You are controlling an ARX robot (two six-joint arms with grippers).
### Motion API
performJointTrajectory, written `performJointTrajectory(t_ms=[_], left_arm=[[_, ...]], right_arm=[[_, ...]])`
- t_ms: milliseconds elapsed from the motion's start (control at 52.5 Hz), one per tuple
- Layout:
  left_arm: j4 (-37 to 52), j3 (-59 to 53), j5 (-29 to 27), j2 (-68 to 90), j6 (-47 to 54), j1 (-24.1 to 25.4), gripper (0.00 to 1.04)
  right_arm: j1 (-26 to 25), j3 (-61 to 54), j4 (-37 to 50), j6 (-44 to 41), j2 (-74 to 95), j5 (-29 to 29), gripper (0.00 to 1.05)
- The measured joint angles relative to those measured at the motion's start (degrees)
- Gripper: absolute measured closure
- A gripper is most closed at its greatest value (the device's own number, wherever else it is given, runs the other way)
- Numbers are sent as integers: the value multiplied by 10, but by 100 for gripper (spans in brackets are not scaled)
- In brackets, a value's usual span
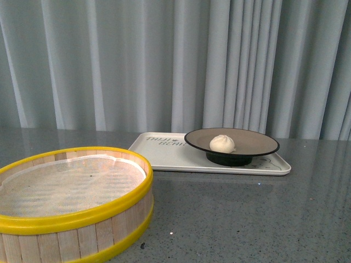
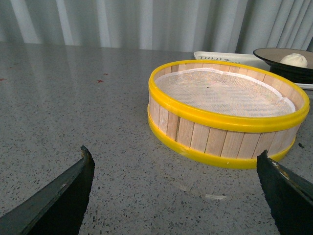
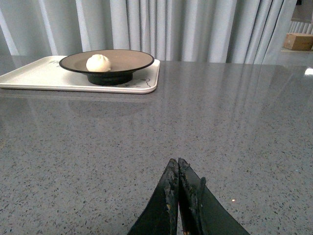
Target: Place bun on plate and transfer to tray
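Your front cam sits low, facing the curtain [image 1: 164, 60]. Both wrist cams hover near the tabletop [image 3: 234, 127]. All 3 share the tray [image 1: 164, 156], plate [image 1: 258, 143].

Cream-white pleated bun [image 1: 222, 143] is seated upright in taupe, black-rimmed plate [image 1: 258, 143], left of its centre. Plate is set on off-white tray's [image 1: 164, 153] right half, frame centre-right.

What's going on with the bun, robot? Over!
Left gripper open, empty; right gripper shut, empty. Bun on plate, plate on tray. Steamer basket beside tray, nothing in the way.
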Motion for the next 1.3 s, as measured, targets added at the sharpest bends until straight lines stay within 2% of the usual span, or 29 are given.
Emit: performJointTrajectory(t_ms=[248,324,610,952,1143,1295], left_arm=[[0,0,0,0,0,0,7],[0,0,0,0,0,0,7],[0,0,0,0,0,0,7],[0,0,0,0,0,0,7],[0,0,0,0,0,0,7],[0,0,0,0,0,0,7]], right_arm=[[0,0,-38,0,-38,0,103],[0,0,-130,0,-110,-1,103],[0,0,-136,0,-133,-2,102],[0,0,-136,0,-132,-2,50],[0,0,-136,0,-132,-2,7],[0,0,-136,0,-132,-2,8]])
